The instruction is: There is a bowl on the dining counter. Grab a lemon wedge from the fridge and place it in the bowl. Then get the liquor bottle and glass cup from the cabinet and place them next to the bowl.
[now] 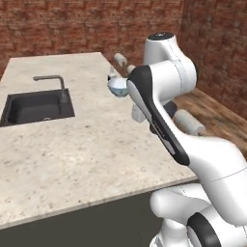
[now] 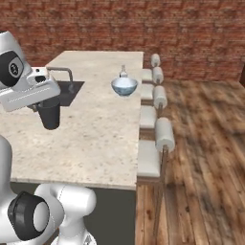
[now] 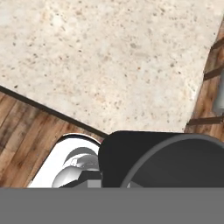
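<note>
- The bench (image 2: pixel 95 143) carries a sink (image 1: pixel 36 107) at far left.
- The bowl (image 2: pixel 124 86) sits near the far right edge, bottle (image 2: pixel 123 72) just behind.
- The tool (image 2: pixel 48 103) is clamped on the dark glass cup (image 2: pixel 50 115), held above the bench.

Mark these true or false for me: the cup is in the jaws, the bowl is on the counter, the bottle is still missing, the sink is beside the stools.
1. The gripper holds the dark cup. True.
2. The bowl sits on the dining counter. True.
3. No bottle is by the bowl. False: a small bottle stands just behind it.
4. The sink is beside the stools. False: it is across the counter from them.
</note>
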